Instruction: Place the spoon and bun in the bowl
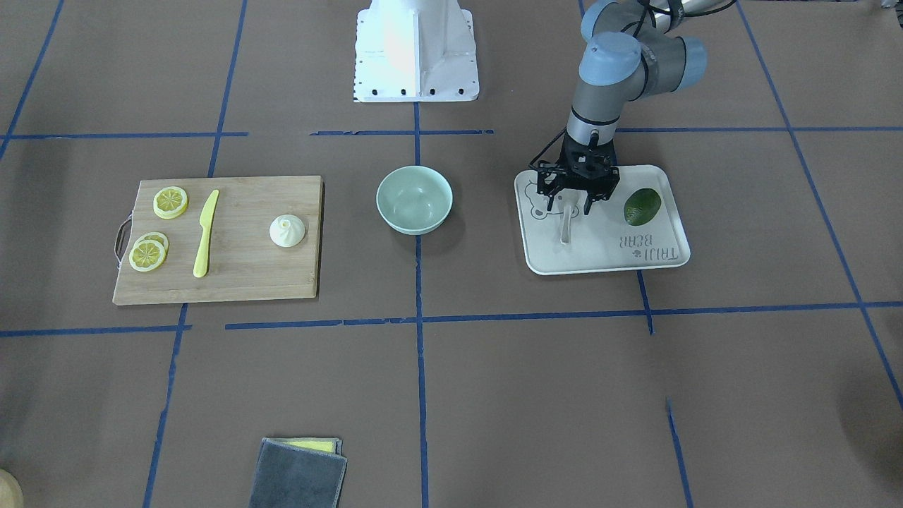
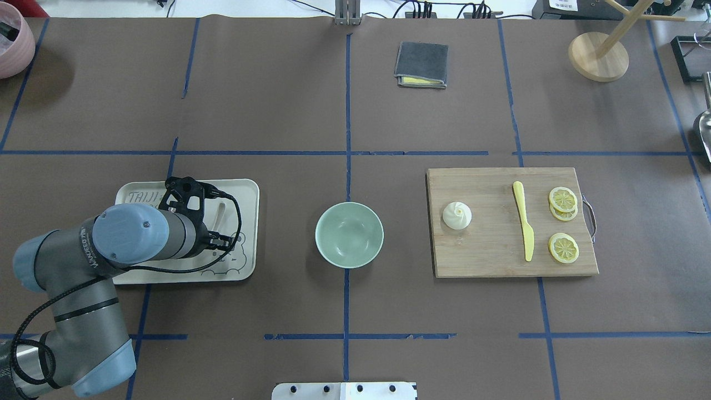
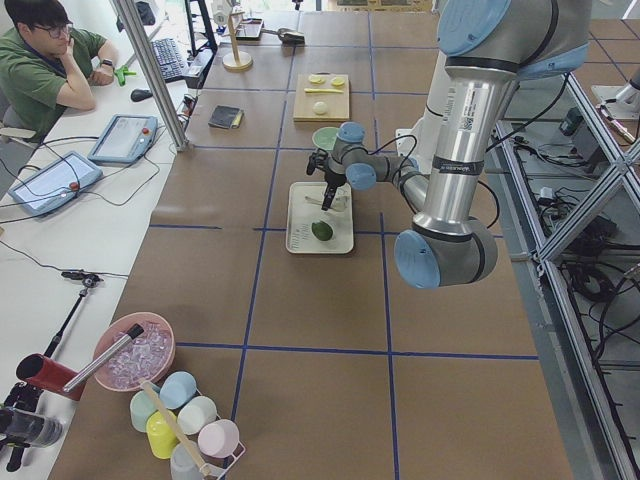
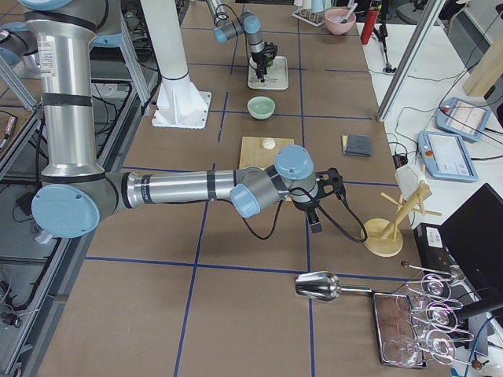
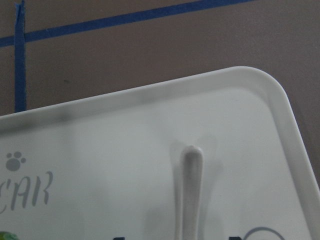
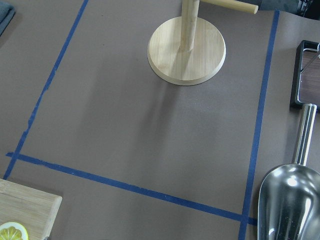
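Spoon on tray, clear of its rims, left hand wide over scoop end

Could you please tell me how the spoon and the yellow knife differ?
The spoon is off-white and short; the yellow knife is longer. The spoon lies on the white tray below the open left gripper; the knife lies on the wooden cutting board with no gripper above. Both lie flat, outside the bowl.

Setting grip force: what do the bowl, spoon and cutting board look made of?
Bowl: glazed ceramic or melamine, judging by glossy mint sides with highlights. Spoon: off-white, dull; ceramic or plastic, unclear. Cutting board: bamboo or wood, matte, with visible grain strips.
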You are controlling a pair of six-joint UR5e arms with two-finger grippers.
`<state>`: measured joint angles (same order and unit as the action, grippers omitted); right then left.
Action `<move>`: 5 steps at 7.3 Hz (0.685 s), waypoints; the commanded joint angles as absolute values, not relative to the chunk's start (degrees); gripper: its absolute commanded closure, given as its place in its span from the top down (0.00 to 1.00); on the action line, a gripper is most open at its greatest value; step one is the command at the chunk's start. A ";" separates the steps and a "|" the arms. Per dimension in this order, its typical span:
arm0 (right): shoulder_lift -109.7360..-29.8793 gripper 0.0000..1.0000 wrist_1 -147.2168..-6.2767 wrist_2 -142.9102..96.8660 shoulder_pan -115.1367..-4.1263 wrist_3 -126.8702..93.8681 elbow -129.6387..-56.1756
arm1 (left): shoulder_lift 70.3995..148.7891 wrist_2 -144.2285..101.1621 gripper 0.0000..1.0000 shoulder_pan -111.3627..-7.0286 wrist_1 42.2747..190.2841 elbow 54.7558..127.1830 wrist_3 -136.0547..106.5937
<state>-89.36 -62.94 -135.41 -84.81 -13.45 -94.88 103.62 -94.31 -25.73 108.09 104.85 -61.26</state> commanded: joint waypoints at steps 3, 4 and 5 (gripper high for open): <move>-89.30 1.00 -62.93 -135.44 -84.81 -13.45 -94.92 | 103.54 -94.31 0.00 -25.66 108.02 105.55 -61.35; -88.95 1.00 -63.02 -135.35 -84.81 -13.62 -94.83 | 103.54 -94.31 0.00 -25.75 108.02 105.82 -61.35; -88.95 1.00 -63.02 -135.44 -84.81 -13.71 -94.83 | 103.54 -94.31 0.00 -26.01 108.02 105.99 -61.26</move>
<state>-89.07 -62.98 -135.39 -84.81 -13.58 -94.87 103.52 -94.31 -25.78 108.02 105.70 -61.33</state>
